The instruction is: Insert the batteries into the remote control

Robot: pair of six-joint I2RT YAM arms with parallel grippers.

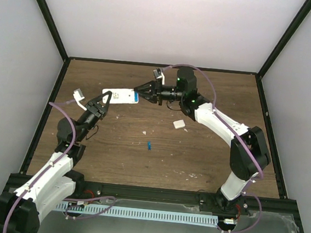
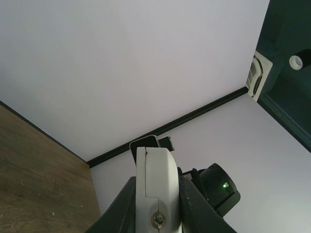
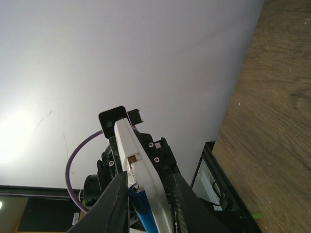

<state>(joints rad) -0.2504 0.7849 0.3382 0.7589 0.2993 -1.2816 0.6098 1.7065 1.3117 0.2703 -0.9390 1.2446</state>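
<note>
Remote control is up off the table at mid-back, roughly level, spanning between the two arms. Left gripper is clenched on its left end; my left wrist view shows the white body pinched between both fingers. Right gripper is at the opposite end, where a blue battery sits against the remote. In the right wrist view that battery lies just beside the remote with a finger on either side, jaws narrow, but I cannot tell whether they actually pinch anything. Second battery lies alone on the wood near centre, well apart from both arms. A small white cover piece rests under the right forearm, with pale crumbs nearby. Each wrist camera looks straight along the remote into the other arm, which blocks whatever is behind. The surface is brown wood grain, enclosed by plain white walls and a black frame. A purple cable loops behind the left wrist. A perforated white strip runs along the near edge. The battery compartment is too small to read from above, and its lower part is cut off in the right wrist view.
</note>
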